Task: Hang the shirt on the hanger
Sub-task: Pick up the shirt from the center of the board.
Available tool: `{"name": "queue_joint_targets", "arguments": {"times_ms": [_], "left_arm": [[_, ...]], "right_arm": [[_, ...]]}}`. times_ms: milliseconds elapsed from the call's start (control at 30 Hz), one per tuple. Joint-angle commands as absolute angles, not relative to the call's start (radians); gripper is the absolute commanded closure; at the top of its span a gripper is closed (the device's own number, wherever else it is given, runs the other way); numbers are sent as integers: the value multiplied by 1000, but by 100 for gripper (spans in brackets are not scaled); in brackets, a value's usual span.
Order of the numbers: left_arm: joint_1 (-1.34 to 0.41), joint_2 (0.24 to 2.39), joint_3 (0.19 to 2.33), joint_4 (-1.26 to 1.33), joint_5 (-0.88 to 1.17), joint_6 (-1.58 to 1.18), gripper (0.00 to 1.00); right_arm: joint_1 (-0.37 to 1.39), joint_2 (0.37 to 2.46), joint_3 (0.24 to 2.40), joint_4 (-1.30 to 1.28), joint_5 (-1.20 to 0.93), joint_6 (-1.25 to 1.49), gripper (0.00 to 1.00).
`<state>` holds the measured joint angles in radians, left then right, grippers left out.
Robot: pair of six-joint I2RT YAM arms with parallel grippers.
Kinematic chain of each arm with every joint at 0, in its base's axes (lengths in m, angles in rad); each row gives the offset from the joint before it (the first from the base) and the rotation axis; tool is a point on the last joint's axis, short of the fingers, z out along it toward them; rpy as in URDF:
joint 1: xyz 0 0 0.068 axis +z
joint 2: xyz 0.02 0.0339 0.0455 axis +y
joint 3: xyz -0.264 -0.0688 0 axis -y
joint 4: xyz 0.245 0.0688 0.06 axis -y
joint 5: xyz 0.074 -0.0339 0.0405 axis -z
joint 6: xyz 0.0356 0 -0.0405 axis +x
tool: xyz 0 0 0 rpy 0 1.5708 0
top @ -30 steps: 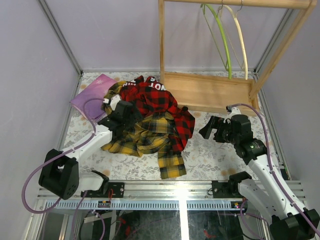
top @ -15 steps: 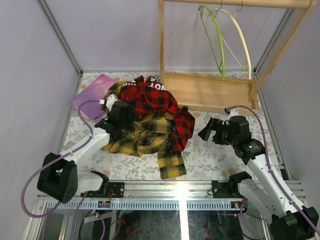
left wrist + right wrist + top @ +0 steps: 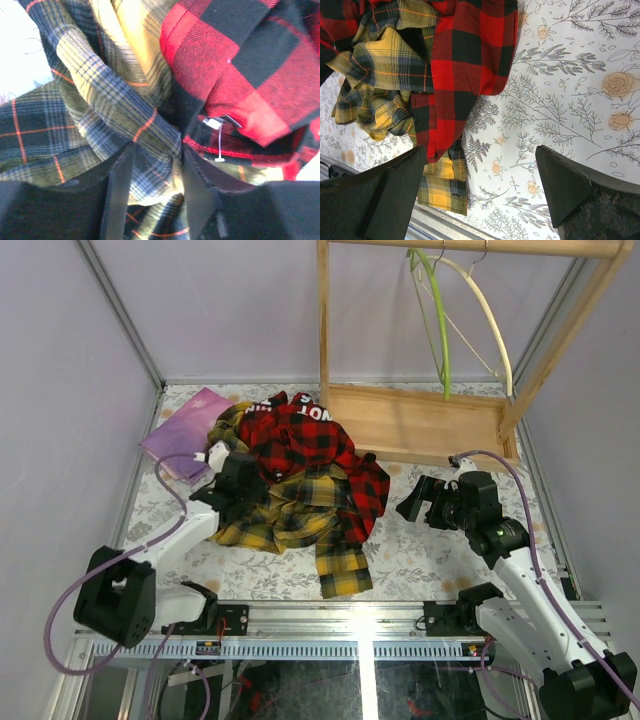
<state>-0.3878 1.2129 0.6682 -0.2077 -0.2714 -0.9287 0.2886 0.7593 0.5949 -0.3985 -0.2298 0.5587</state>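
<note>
light: bright, even | glare: bottom rail point(image 3: 360, 625) | shirt point(image 3: 90, 85) close-up: soft

I see the shirt point(image 3: 285, 518), yellow-and-black plaid flannel, crumpled in a heap on the table point(image 3: 420, 560), left of centre. Its far part is buried under a red-and-black plaid garment point(image 3: 300, 435). The near part spreads out in loose folds, with one strip of it reaching furthest toward the near edge. In my left wrist view its cloth bunches into thick ridges against the red one. The hanger point(image 3: 443, 330), thin and pale yellow-green, hangs tilted from the wooden rail point(image 3: 540, 245) at far right, well apart from the shirt.
</note>
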Motion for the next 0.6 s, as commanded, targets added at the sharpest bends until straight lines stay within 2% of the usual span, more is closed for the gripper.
{"name": "queue_joint_targets", "arguments": {"times_ms": [0,67,200,467,567], "left_arm": [[-374,1299,707,-252,-280,-931,72],[-370,1303,736,-280,-290,-915,87],[-366,1235,841,-359,-350,-856,100],[-325,1033,1011,-537,-420,-690,100],[-273,1003,1030,-618,-416,-639,100]], "right_arm": [[285,754,616,-387,-251,564,2],[285,747,620,-395,-245,557,2],[285,730,621,-401,-236,544,2],[307,794,689,-401,-255,485,1],[426,862,740,-398,-147,478,1]]}}
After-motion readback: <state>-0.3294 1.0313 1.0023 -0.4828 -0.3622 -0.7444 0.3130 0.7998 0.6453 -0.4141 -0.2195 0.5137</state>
